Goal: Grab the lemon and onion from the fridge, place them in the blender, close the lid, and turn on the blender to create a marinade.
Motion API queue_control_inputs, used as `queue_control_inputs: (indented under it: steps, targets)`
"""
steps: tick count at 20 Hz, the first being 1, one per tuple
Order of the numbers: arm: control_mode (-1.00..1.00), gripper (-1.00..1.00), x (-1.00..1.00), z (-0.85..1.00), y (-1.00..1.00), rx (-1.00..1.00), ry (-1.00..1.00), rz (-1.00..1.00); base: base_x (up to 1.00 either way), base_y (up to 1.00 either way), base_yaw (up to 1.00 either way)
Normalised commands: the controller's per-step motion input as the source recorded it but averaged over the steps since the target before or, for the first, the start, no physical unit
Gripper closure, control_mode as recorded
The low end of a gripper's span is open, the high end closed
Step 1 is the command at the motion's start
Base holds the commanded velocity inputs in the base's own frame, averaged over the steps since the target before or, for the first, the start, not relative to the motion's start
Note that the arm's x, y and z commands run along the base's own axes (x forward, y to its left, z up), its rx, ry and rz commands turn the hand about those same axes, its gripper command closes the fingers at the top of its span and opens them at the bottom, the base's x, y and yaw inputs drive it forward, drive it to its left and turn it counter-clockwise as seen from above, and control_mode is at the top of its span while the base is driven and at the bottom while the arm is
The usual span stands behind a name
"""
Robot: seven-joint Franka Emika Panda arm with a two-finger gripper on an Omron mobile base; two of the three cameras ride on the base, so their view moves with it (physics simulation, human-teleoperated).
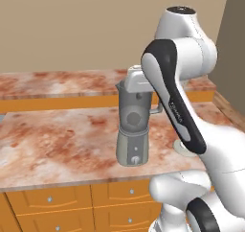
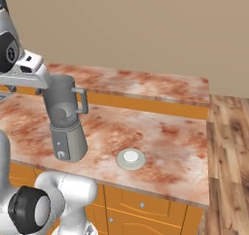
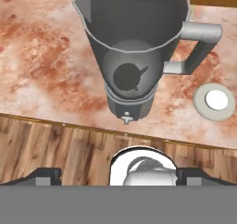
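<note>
One open hand (image 3: 118, 174) hangs in front of the blender (image 3: 132, 56); the lid (image 3: 214, 101) lies on the tabletop (image 3: 46, 56) beside it. Next, it should lift straight clear before fetching the lid.

blender (image 1: 134, 125): translucent grey jar, darker grey base, small pale knob at the front
lid (image 2: 131, 158): pale grey-white disc with a white centre
counter (image 2: 165, 137): mottled rust-red and cream marble pattern
cabinets (image 1: 72, 204): orange fronts with small silver knobs
floor (image 2: 228, 146): brown wood planks
wall (image 2: 146, 30): plain tan
</note>
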Motion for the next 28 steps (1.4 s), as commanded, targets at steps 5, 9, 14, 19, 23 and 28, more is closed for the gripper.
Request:
queue_control_inputs:
  steps: [5,9,14,19,23,28]
  targets:
    - [-1.00,-1.00,-0.85,0.34,-0.06,0.00,-0.17,0.00,0.00,0.00,0.00]
    - [-1.00,-1.00,-0.81,0.18,-0.03,0.00,-0.04,0.00,0.00,0.00,0.00]
    - [-1.00,-1.00,-0.81,0.00,-0.16,0.00,0.00,0.00,0.00,0.00,0.00]
    - [-1.00,-1.00,-0.77,0.00,-0.34,0.00,0.00,-0.05,0.00,0.00,0.00]
    - [-1.00,-1.00,-0.80,-0.13,-0.59,0.01,0.00,-0.18,0.00,0.00,0.00]
    - [-1.00,-1.00,-0.16,-0.25,-0.93,0.00,0.01,-0.25,0.00,0.00,0.00]
